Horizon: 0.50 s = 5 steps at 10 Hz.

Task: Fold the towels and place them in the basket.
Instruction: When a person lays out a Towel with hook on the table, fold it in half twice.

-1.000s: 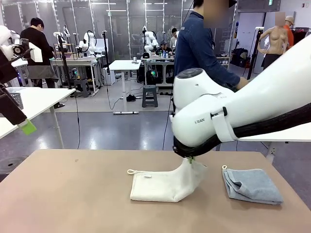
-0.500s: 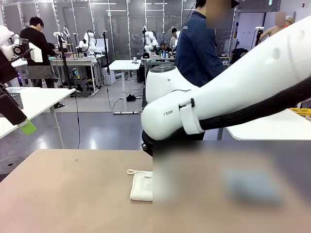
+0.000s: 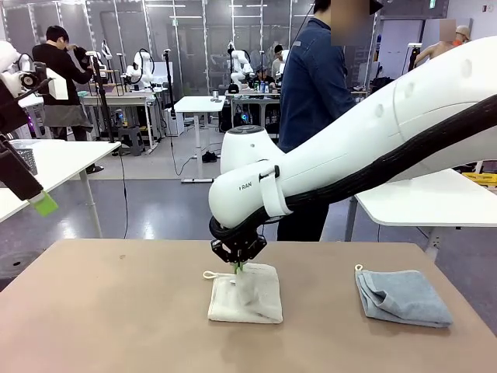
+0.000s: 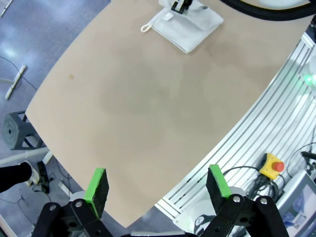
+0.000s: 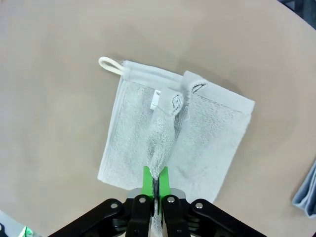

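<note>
The cream-white towel [image 3: 247, 295] lies folded over on the tan table [image 3: 116, 311], its cord loop [image 3: 208, 274] at the far left corner. My right gripper [image 3: 238, 263] hangs just over the towel's far edge, shut on a pinched ridge of the cloth [image 5: 163, 148]; the green pads [image 5: 147, 181] meet on it. The light blue-grey towel [image 3: 402, 297] sits folded at the right. My left gripper [image 4: 157, 185] is open and high off the table's left side, also seen at the picture's left edge [image 3: 43, 203]. The cream towel [image 4: 190, 24] lies far from it.
A person in a dark blue shirt [image 3: 314, 85] stands at the far side. A grey mesh container [image 3: 25, 158] sits on the white side table at far left; I cannot tell if it is the basket. A second white table [image 3: 435, 206] stands at the right.
My right arm swept left across the table, carrying the cream towel's raised right end over onto its left half. The left gripper and the blue-grey towel stayed put.
</note>
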Each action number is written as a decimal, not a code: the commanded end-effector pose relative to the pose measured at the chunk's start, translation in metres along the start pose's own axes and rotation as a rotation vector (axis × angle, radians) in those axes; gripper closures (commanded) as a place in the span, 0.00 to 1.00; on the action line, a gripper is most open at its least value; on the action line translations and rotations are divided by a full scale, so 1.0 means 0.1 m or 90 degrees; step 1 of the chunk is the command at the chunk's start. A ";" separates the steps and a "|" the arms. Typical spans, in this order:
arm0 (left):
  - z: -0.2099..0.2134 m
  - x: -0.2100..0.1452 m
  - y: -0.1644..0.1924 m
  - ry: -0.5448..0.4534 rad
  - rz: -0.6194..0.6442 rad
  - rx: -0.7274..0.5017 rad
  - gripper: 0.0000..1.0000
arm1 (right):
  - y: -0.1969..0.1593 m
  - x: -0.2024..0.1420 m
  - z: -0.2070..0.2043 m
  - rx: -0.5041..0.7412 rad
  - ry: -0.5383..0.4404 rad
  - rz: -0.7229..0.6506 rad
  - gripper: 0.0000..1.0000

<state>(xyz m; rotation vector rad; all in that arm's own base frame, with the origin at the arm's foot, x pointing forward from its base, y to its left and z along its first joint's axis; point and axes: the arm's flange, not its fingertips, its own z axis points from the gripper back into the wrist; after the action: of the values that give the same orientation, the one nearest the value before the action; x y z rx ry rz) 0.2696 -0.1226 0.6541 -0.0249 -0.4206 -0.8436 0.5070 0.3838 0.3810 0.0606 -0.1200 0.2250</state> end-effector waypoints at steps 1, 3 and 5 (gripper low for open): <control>-0.02 -0.01 0.00 -0.009 -0.001 0.007 0.00 | 0.12 0.08 -0.04 -0.002 0.007 -0.020 1.00; -0.02 -0.01 0.00 -0.009 -0.001 0.007 0.00 | 0.15 0.11 -0.10 0.005 0.007 -0.012 0.87; -0.02 -0.01 0.00 -0.009 -0.001 0.007 0.00 | 0.16 0.11 -0.12 0.008 0.011 -0.013 0.49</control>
<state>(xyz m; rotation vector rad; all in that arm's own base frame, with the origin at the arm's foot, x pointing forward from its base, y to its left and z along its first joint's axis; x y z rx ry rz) 0.2696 -0.1226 0.6541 -0.0249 -0.4205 -0.8436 0.5139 0.4009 0.3701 0.0672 -0.1113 0.2364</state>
